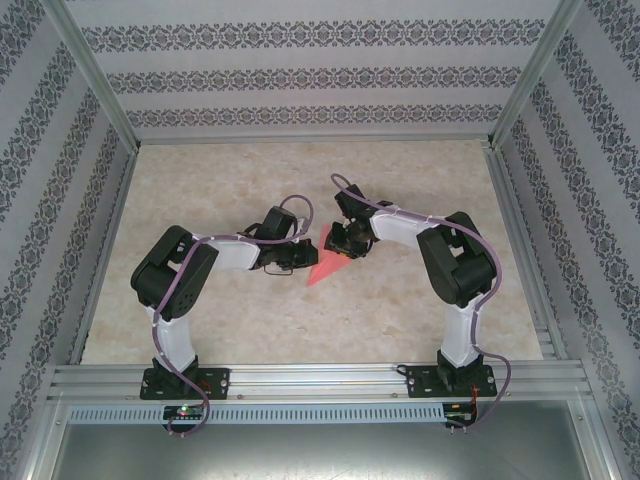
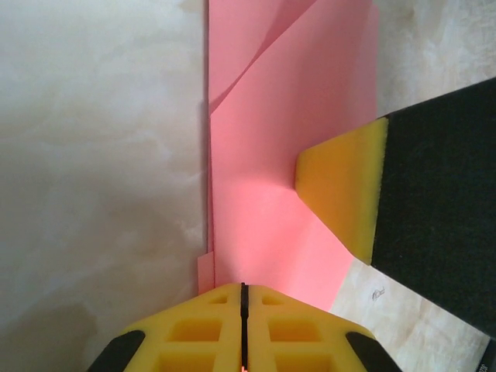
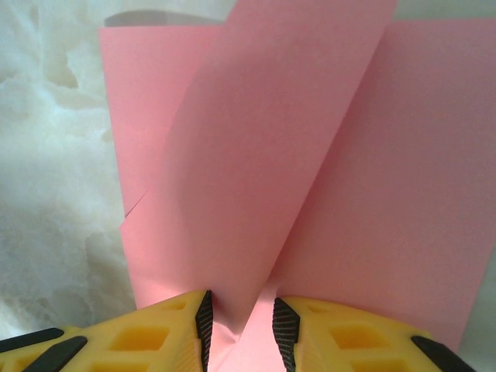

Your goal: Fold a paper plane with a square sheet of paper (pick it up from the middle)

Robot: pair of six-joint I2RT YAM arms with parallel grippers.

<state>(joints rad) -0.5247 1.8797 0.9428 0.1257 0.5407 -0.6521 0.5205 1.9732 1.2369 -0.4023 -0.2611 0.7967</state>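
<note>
Tabletop (image 1: 200,190) spreads wide around creased pink paper (image 1: 321,268)

Table (image 1: 200,330): lies under everything, with both arm bases on its 6 o'clock edge.
Paper (image 1: 322,267): near the table's centre, between the two grippers; narrow end toward 7 o'clock, wide end toward 1 o'clock.
Left gripper (image 1: 293,263): at the paper's 9 o'clock; in the left wrist view its fingertips, pressed together, sit at the paper's 6 o'clock end.
Right gripper (image 1: 345,243): at the paper's 1 o'clock, over the wide end; a raised flap stands between its parted fingers (image 3: 203,322).
Right finger, left wrist view: on the paper's 3 o'clock side, apart from the left fingertips.
</note>
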